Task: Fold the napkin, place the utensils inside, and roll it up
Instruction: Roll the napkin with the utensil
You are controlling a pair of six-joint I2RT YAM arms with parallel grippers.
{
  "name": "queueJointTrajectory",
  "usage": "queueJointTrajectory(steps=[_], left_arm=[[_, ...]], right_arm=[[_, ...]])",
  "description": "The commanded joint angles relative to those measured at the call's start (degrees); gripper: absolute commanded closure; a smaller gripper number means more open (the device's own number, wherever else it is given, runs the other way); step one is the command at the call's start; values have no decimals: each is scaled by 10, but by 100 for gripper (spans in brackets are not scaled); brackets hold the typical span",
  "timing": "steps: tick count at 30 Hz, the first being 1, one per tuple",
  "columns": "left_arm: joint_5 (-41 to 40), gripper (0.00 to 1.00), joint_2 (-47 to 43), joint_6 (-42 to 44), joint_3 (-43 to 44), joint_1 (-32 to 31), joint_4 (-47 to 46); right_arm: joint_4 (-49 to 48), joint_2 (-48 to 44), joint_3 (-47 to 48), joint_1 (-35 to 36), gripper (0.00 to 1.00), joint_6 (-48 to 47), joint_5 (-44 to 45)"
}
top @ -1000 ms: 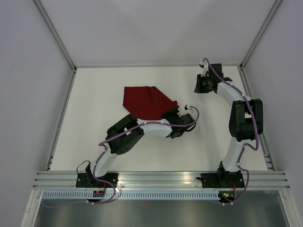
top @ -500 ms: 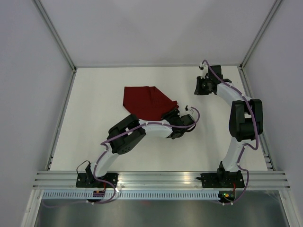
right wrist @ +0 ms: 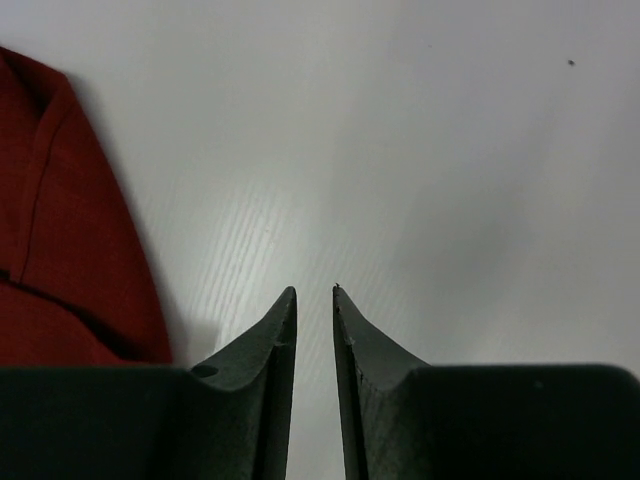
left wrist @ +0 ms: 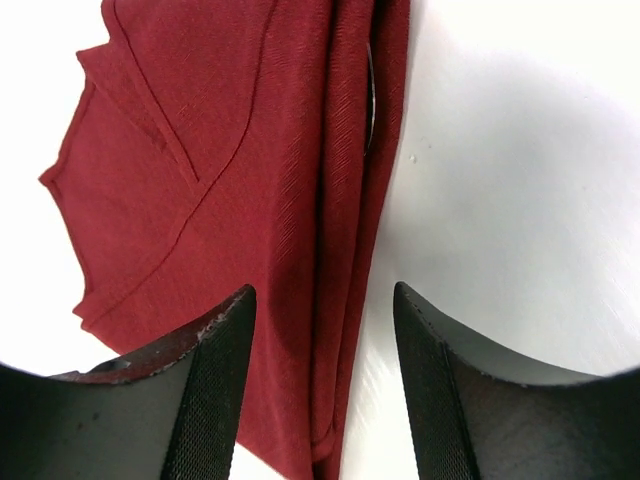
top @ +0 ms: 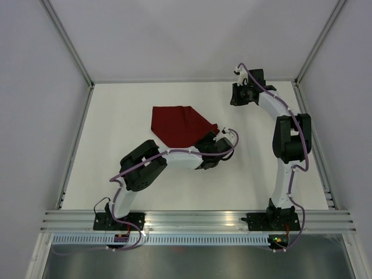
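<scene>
One napkin, two arms, two sets of fingers; one table. The napkin lies folded left of the table's centre; its far edge runs straight, its right side tapers to a bunched corner.

The left gripper sits at that corner; in its wrist view the fingers stand wide apart astride the napkin's thick folded edge, gripping nothing.

The right gripper is near the far right corner of the table, well apart from the napkin; its fingers are almost together with a narrow slit between, nothing held.

Bare table surrounds the napkin on the left, far and near sides; metal rails border the left and right edges.
</scene>
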State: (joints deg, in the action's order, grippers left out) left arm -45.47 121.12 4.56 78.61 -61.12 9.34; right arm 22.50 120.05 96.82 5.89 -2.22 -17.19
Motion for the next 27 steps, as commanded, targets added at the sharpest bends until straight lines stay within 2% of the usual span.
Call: queueJointTrajectory(steps=[1,4,6,9,11,17,27], left_arm=[[52,37,-90,-68,-10,19,-7],[71,36,-141,-117,-10,47,23],[74,35,-172,-182,-13,66,48],[101,39,-195,-292,-25,128,123],[112,41,-197,-319,-35,150,138],[189,51,-184,-391,-75,221,150],[236,54,-109,-415,-47,235,137]], right_arm=[[34,28,64,31,73,-22,-40],[55,40,108,42,71,-34,-75],[66,58,143,57,67,-37,-82],[112,102,202,80,66,-46,-73],[126,118,220,86,66,-51,-86],[126,110,177,111,65,-93,-151],[160,141,145,148,66,-155,-111]])
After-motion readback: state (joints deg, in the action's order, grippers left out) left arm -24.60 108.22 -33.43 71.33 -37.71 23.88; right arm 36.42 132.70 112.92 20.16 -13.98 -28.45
